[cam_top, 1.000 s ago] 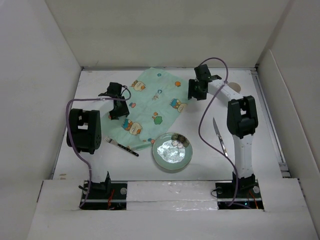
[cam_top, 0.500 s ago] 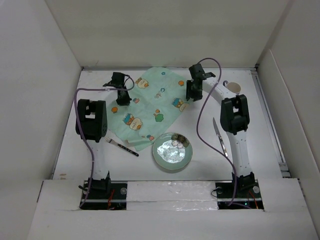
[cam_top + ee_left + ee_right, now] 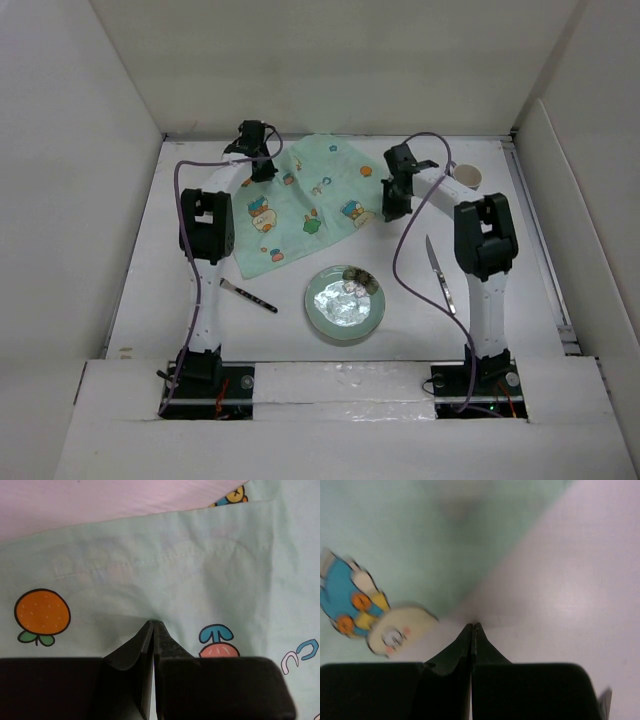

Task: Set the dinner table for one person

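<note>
On the white dinner table (image 3: 520,250) lies a mint-green cartoon-printed placemat (image 3: 300,205), at a slant towards the back. My left gripper (image 3: 262,172) is shut on its far left corner; in the left wrist view the closed tips (image 3: 153,623) pinch the cloth (image 3: 175,555). My right gripper (image 3: 392,210) is shut at the mat's right edge, and its tips (image 3: 472,625) meet right where the cloth (image 3: 395,530) borders the table (image 3: 570,580). A round pale-green plate (image 3: 345,303) sits in front of the mat, a fork (image 3: 248,295) to its left and a knife (image 3: 440,272) to its right.
A small round tan cup stands at the back right, just beyond the right arm. White walls close the table in at the left, back and right. Purple cables loop above both arms.
Both grippers closed. The left one moved back and to the right, dragging the mat's left corner with it, so the fork now lies farther from the mat. The right one shifted slightly forward along the mat's right edge.
</note>
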